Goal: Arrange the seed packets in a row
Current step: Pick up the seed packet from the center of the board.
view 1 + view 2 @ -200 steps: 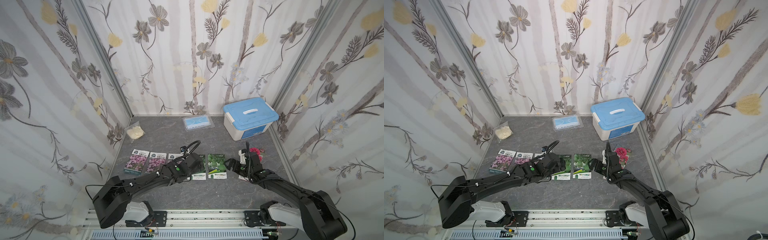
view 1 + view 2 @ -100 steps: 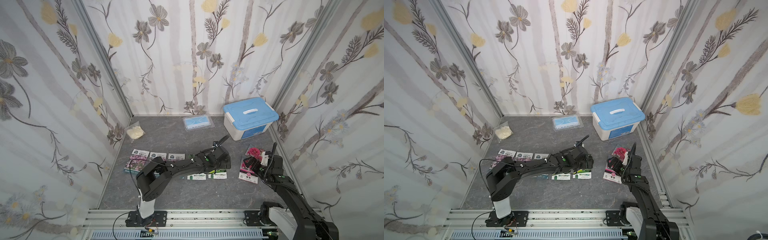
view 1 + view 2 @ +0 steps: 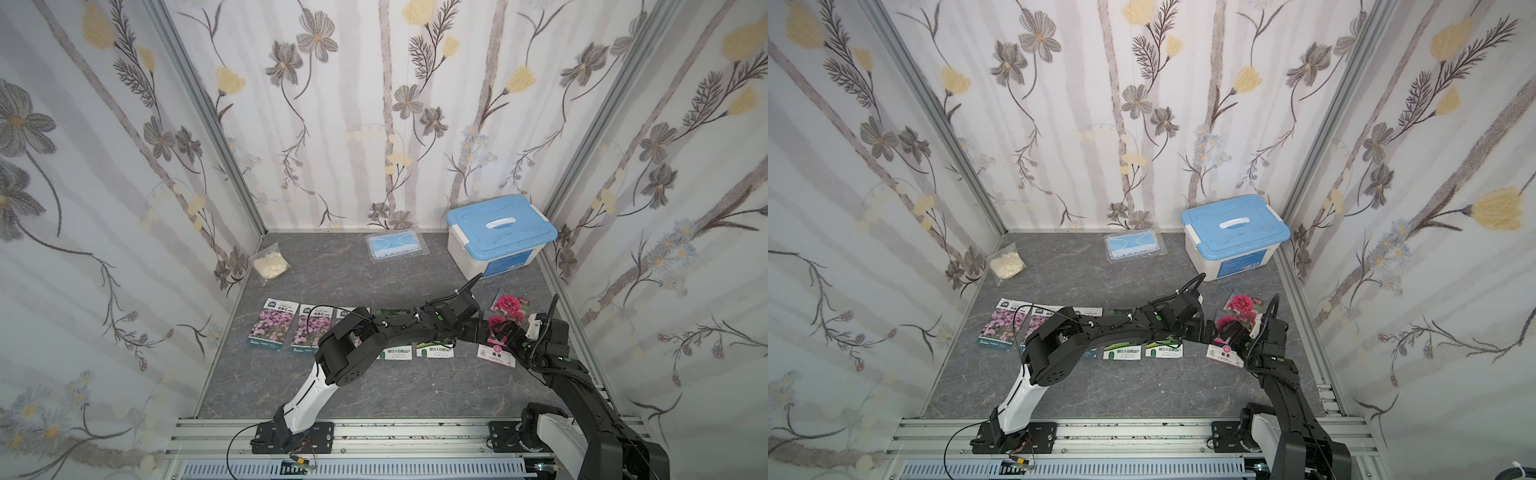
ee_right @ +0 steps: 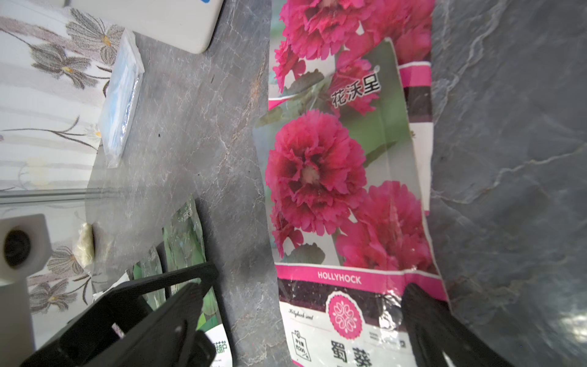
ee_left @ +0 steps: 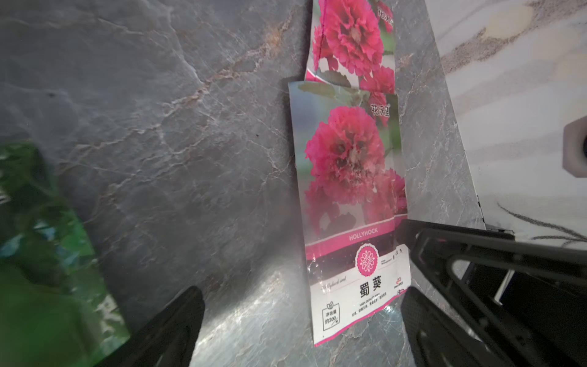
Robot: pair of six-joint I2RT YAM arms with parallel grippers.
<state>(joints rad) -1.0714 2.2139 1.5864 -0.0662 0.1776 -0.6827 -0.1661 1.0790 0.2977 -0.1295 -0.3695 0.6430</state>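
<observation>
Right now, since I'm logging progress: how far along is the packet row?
Done: three purple packets and two green gourd packets lie in line. In hand: nothing; left hand and right hand, both open, hover at the front hollyhock packet. Left: it overlaps the second hollyhock packet; both must join.

Both top views look down from high over the whole grey marbled table (image 3: pixel 374 282), both wrist cameras sit close above it, sharing the glossy red-pink hollyhock packet (image 5: pixel 352 190)

Your grey marbled tabletop (image 3: pixel 374 386) bears glossy flat seed packets (image 3: pixel 274 328) across mid-frame — above them a cream-filled clear bag (image 3: pixel 271 262), a clear blue-mask bag (image 3: pixel 397 246), a blue-lidded white plastic box (image 3: pixel 498 235).
</observation>
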